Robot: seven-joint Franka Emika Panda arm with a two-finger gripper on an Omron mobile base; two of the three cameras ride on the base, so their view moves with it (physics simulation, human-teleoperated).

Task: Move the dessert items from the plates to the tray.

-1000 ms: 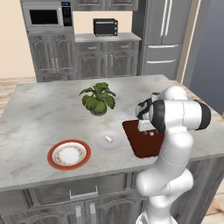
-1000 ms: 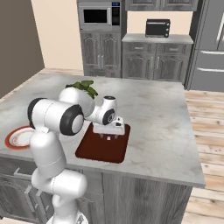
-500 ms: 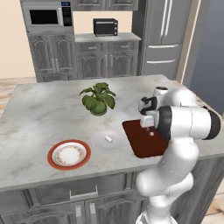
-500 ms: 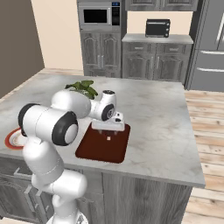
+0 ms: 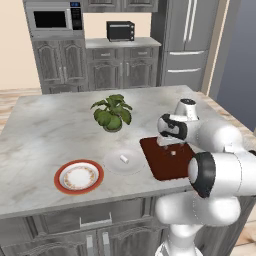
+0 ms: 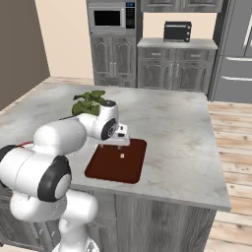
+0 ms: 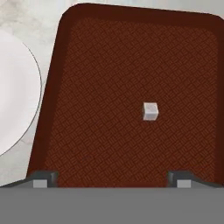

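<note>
Dark red-brown rectangular tray (image 7: 109, 65): one small pale morsel (image 7: 150, 111), mid-floor; plain white plate (image 5: 131, 165): one short white cylinder (image 5: 123, 159); orange-rimmed plate (image 5: 78, 177) near worktop (image 5: 50, 130) edge; gripper (image 7: 109, 177) wide open above tray.

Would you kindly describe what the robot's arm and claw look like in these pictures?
The arm is built of glossy white rounded segments with dark, nearly black disc-shaped joint caps. The claw has a white body; in the hand view its two small fingertips are dark grey and squared with lighter faces. No cables or markings can be seen.
</note>
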